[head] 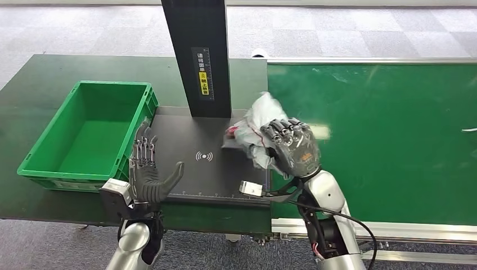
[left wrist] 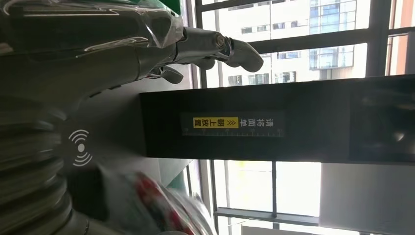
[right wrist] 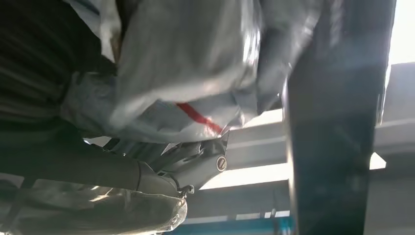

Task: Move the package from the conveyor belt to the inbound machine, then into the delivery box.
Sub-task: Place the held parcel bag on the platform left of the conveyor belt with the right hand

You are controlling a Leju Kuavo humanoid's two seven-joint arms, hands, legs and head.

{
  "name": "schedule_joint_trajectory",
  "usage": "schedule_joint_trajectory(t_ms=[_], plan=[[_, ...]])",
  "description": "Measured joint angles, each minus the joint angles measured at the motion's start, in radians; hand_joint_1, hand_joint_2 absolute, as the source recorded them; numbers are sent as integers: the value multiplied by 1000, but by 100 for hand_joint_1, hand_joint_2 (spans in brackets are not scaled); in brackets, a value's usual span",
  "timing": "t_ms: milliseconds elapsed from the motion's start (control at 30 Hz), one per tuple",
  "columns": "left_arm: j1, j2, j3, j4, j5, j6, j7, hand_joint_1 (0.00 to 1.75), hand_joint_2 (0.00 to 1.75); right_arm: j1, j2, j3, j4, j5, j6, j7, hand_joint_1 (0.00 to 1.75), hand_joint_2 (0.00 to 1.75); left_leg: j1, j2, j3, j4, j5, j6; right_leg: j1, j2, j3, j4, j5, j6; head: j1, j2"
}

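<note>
Head view gives the full layout: right hand [head: 292,147] grips a crumpled white plastic package [head: 260,128] with red marks, held over the seam where the black inbound machine plate [head: 197,174] meets the green conveyor belt [head: 382,140]. Package sits on the far-left side of that hand, fingers wrapped over it, part of it already above the plate's right edge. Left hand [head: 147,171] stands upright at the plate's left edge, fingers spread, thumb out, holding nothing, just beside the green delivery box [head: 39,163]. Box is open-topped and sits on the dark counter [head: 34,79] left of the plate.

Left wrist view adds what head view lacks: the yellow label [left wrist: 232,122] on the machine's black post [left wrist: 274,120] close up, the wireless symbol [left wrist: 80,147] on the plate, windows behind, and a blurred package [left wrist: 161,205] at the far side. Left hand's fingers [left wrist: 215,46] are extended, apart.

Right wrist view shows the package [right wrist: 186,73] pressed against the right hand [right wrist: 147,174], a red stripe on the plastic, the post [right wrist: 333,122] near it.

Room: plate centre between the two hands is bare; post stands at the plate's far edge, close to the package. Belt to the right is bare green surface.
</note>
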Motion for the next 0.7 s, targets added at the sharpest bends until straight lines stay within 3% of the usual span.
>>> schedule_joint_trajectory(t_ms=[333, 600, 700], plan=[[-8, 11, -26, 22, 19, 2, 8, 0, 175, -41, 19, 213, 273, -25, 0, 19, 175, 175, -1, 0, -2, 0, -1, 0, -1, 0, -1, -1, 0, 0, 0, 0], [-9, 11, -26, 23, 17, -10, 24, 0, 175, -45, 23, 256, 361, -73, -1, 47, 175, 175, 0, 0, -1, 0, 0, 0, 0, 0, -1, -1, 0, 0, 0, 0], [-3, 12, -25, 24, 14, -10, 25, 0, 175, -42, 22, 226, 371, -166, -1, 57, 175, 175, 0, 0, -1, 0, 0, 0, 0, 0, -1, -1, 0, 0, 0, 0]])
